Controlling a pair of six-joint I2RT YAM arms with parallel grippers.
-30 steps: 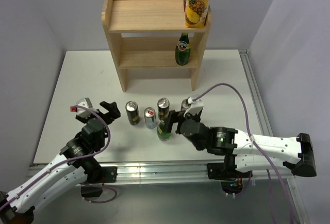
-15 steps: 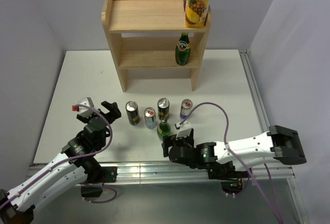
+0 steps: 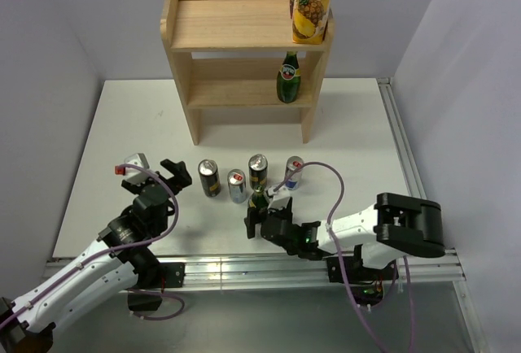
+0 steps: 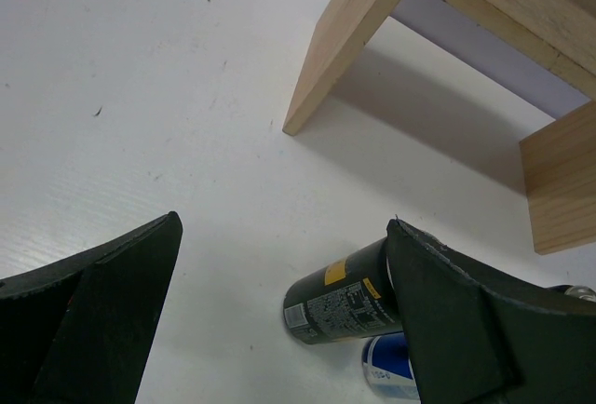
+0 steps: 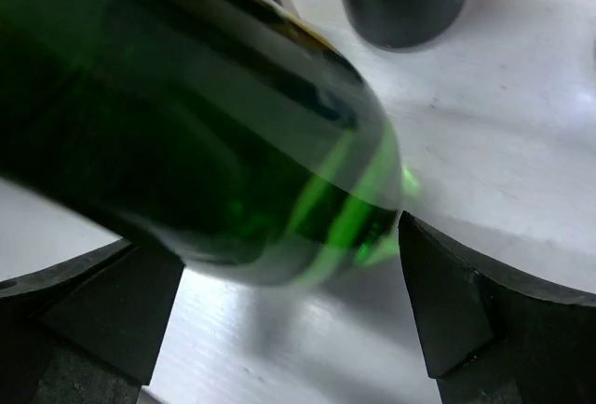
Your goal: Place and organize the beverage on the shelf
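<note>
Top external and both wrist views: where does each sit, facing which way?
Top external: above, behind the bases, looking down on table, shelf, left arm, right arm.
Left wrist: raised, facing the shelf's legs past a dark can; both fingers show.
Right wrist: close on the green bottle between its open fingers.
Shared: bottle also visible from above.

I see a pale wood shelf (image 3: 244, 23), a yellow carton (image 3: 313, 3) printed with a pineapple, and a dark green bottle (image 3: 287, 78) with a yellow label. On my white table (image 3: 122, 125) stand black-gold cans (image 3: 209, 178) (image 3: 258, 171) and silver-blue cans (image 3: 237, 186) (image 3: 293, 172) marked red. The near bottle (image 5: 205, 134) is glossy green.
</note>
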